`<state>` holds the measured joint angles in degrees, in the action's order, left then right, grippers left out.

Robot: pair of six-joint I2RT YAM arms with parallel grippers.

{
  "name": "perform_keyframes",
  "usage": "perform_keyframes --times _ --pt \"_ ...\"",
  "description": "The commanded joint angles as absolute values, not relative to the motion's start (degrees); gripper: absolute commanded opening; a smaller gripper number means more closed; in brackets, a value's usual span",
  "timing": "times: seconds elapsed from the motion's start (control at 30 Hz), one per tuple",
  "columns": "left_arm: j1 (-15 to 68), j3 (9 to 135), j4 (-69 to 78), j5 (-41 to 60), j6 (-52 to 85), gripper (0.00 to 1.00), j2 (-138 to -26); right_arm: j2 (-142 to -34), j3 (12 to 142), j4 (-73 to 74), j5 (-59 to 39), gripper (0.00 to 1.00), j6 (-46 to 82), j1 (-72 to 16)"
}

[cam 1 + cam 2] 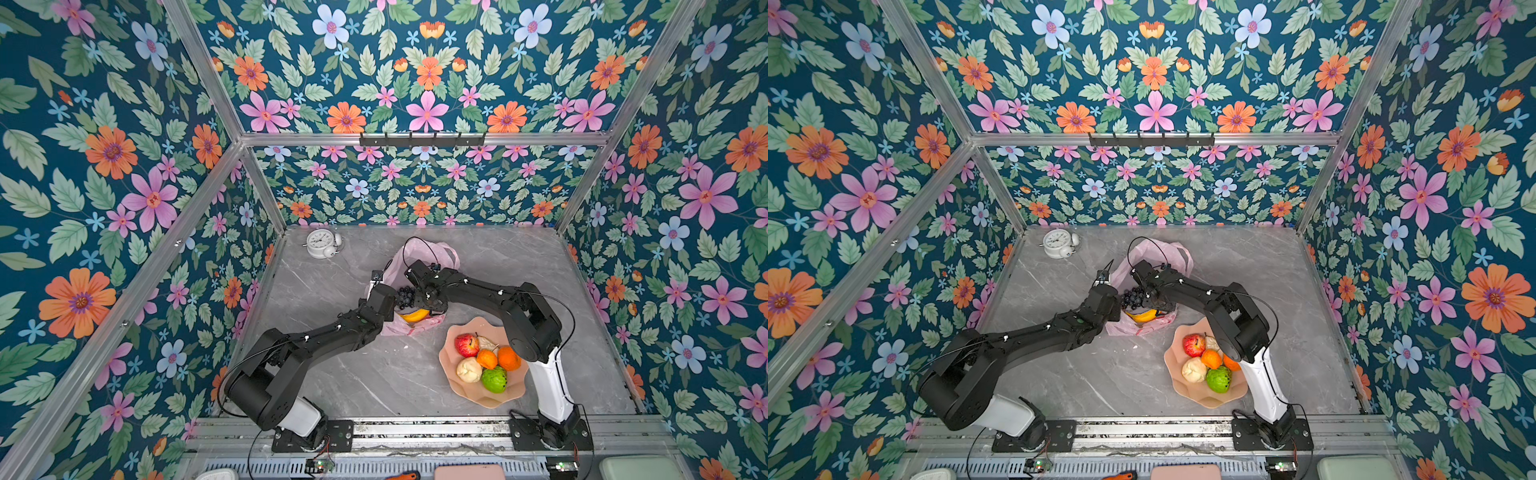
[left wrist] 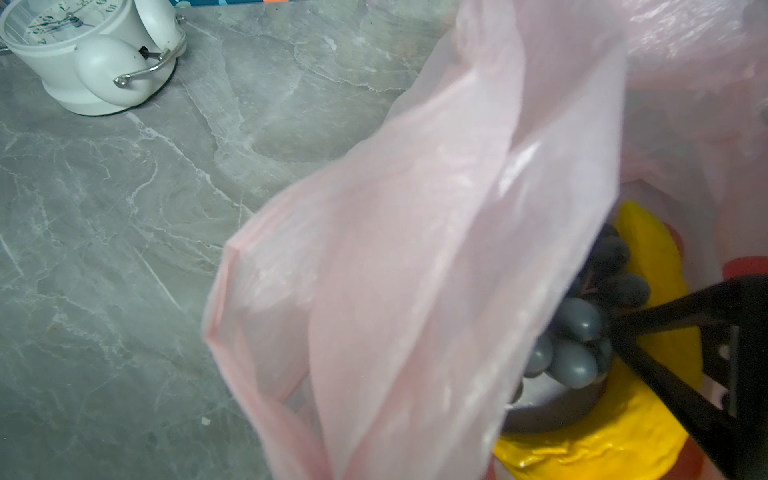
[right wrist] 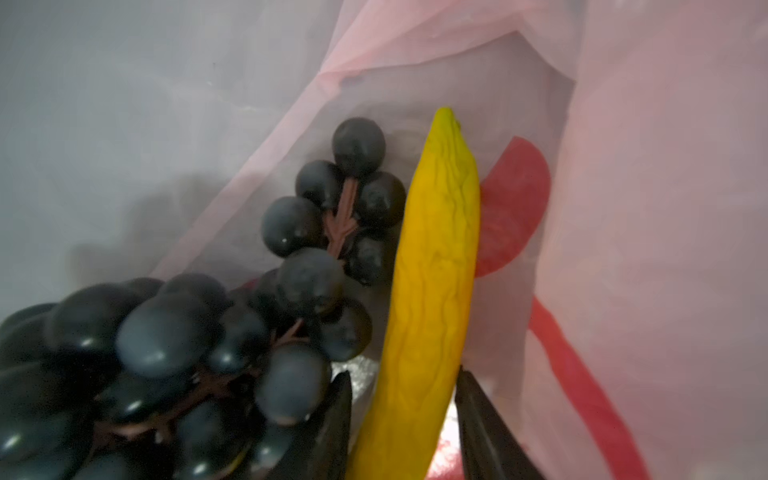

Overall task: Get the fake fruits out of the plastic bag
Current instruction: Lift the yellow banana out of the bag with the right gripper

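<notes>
Evidently the left tool [image 1: 1105, 286] is pinching shut on the rim of the plastic bag [image 2: 415, 249], holding the thin film up so the mouth is gaping toward the other arm. Through that opening, the right tool [image 3: 403, 374] is straddling the yellow banana [image 3: 440, 232] near one end, one jaw on each side; whether it is already clamping I cannot tell. The dark grape bunch [image 3: 166, 345] is lying against the banana inside the bag, which is resting on the tabletop [image 1: 353, 374]. The red apple [image 1: 466, 345], two oranges [image 1: 487, 359], bumpy green fruit [image 1: 494, 379] and cream pieces [image 1: 468, 370] are sitting in the peach bowl [image 1: 478, 400] near the bag, probably keeping each transfer short.
</notes>
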<state>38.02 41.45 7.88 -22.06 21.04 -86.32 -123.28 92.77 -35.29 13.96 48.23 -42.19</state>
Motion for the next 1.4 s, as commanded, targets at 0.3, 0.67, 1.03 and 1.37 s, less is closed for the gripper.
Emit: perform_keyframes --times 0.3,0.67,1.03,1.37 --pt "38.04 42.64 6.87 -24.36 20.99 0.07 -86.82 -123.45 93.17 -36.65 15.99 0.26 47.50 -41.62" --pt "38.10 42.45 7.29 -23.44 21.19 0.07 -86.76 -120.35 94.31 -36.30 17.66 0.23 45.70 -41.59" --pt "38.19 42.01 7.48 -23.98 21.06 0.07 -86.00 -116.50 96.81 -39.30 19.32 0.24 42.84 -41.24" --pt "38.23 41.92 7.65 -24.16 21.41 0.08 -86.04 -108.02 92.13 -40.93 17.70 0.24 39.79 -40.52"
